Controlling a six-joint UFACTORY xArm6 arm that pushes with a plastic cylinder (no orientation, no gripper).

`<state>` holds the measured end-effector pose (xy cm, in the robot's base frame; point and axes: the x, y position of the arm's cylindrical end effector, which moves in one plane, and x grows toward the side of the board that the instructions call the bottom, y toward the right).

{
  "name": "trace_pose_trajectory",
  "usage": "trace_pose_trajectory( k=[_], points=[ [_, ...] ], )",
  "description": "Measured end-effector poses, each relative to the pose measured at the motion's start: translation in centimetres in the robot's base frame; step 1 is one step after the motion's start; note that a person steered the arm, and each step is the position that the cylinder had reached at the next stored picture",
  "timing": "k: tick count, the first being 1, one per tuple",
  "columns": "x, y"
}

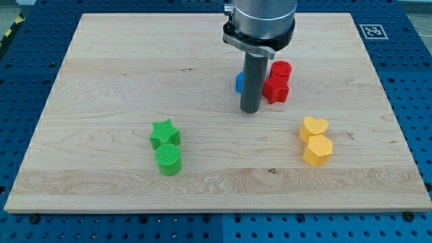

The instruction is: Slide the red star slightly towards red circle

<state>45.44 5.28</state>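
The red star (pixel 275 90) lies right of the board's middle, touching the red circle (pixel 281 69) just above it. My tip (pixel 250 110) rests on the board just left of and slightly below the red star. The rod hides most of a blue block (pixel 239 82), whose shape I cannot make out, directly left of the red star.
A green star (pixel 165 133) and a green circle (pixel 168 160) sit together at lower left. A yellow heart (pixel 314 127) and a yellow hexagon (pixel 318 150) sit together at lower right. The wooden board (pixel 101 81) lies on a blue perforated table.
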Motion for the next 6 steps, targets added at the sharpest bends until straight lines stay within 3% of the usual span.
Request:
trace_pose_trajectory(
  k=[6],
  points=[
    [-0.4,13.7]
  ],
)
